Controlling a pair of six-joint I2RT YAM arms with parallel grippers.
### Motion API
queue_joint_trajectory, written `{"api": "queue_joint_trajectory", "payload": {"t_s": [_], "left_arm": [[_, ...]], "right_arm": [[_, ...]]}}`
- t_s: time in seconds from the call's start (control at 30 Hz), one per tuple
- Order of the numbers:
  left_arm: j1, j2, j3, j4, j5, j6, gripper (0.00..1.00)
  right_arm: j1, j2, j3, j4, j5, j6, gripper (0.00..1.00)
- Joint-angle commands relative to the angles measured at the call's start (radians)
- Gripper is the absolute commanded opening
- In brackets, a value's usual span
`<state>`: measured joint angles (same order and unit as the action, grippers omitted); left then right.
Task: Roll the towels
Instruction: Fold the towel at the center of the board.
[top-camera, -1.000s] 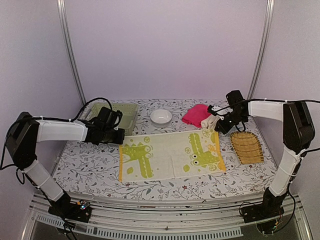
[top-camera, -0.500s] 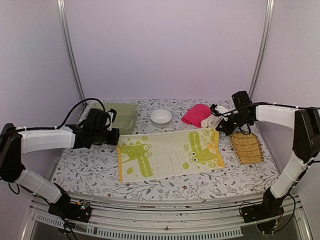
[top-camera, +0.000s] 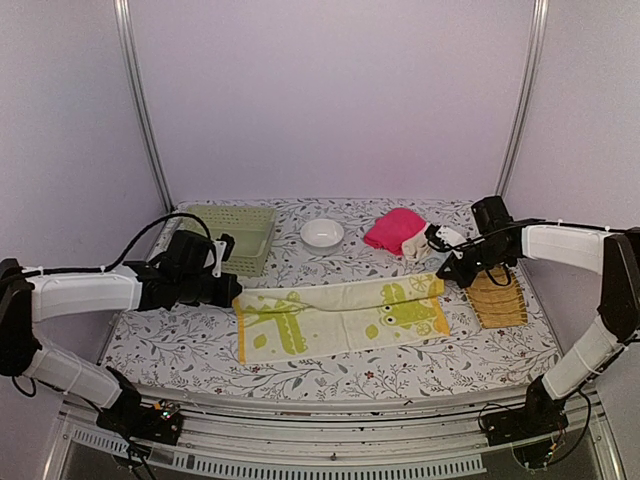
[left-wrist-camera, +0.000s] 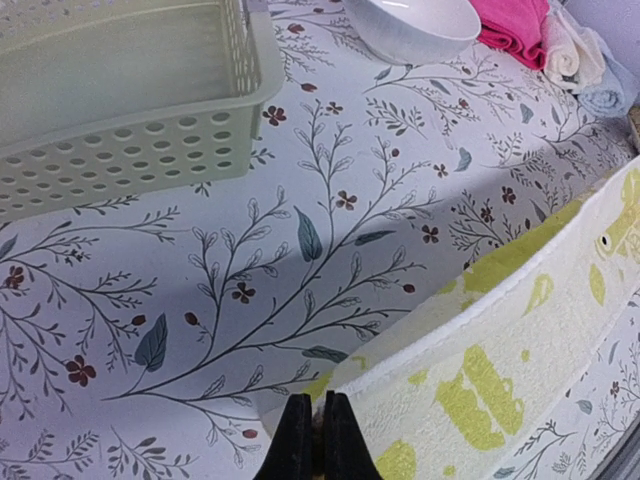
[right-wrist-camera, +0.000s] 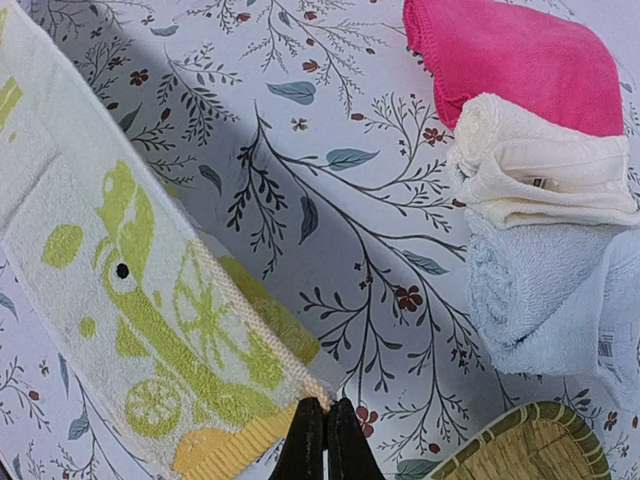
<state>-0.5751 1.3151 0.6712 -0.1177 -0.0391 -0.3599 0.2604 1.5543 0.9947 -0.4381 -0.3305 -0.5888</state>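
Observation:
The yellow-green-and-cream towel (top-camera: 340, 318) lies across the middle of the table, its far edge lifted and drawn toward the near side. My left gripper (top-camera: 232, 296) is shut on its far left corner (left-wrist-camera: 345, 400). My right gripper (top-camera: 447, 279) is shut on its far right corner (right-wrist-camera: 290, 385). The pink towel (top-camera: 390, 227) lies at the back right, also in the right wrist view (right-wrist-camera: 520, 55). A rolled cream-white towel (right-wrist-camera: 540, 165) and a rolled pale blue towel (right-wrist-camera: 540, 295) lie beside it.
A pale green basket (top-camera: 232, 232) stands at the back left, also in the left wrist view (left-wrist-camera: 110, 100). A white bowl (top-camera: 322, 233) sits at the back middle. A yellow woven tray (top-camera: 496, 297) lies at the right, under my right arm.
Both grippers have pulled the towel's far edge toward the near side, so the towel looks narrower. The left arm has swung nearer and the right gripper has moved right and nearer.

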Motion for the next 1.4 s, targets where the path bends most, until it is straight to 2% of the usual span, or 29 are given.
{"api": "queue_joint_trajectory", "payload": {"t_s": [0.0,0.57,0.77,1.37], "left_arm": [[-0.035,-0.017,-0.009,-0.044,0.050,-0.017,0.00],[-0.046,-0.055,-0.057,-0.145,0.121,-0.089,0.00],[-0.056,-0.037,-0.082,-0.122,0.197,-0.102,0.00],[-0.110,-0.041,-0.165,-0.056,0.237,-0.180,0.00]], "right_arm": [[-0.010,-0.079,-0.046,-0.012,-0.019,-0.055,0.02],[-0.015,-0.149,-0.171,-0.041,-0.076,-0.197,0.02],[-0.015,-0.148,-0.220,-0.036,-0.073,-0.258,0.03],[-0.015,-0.142,-0.299,-0.029,-0.092,-0.332,0.02]]}}
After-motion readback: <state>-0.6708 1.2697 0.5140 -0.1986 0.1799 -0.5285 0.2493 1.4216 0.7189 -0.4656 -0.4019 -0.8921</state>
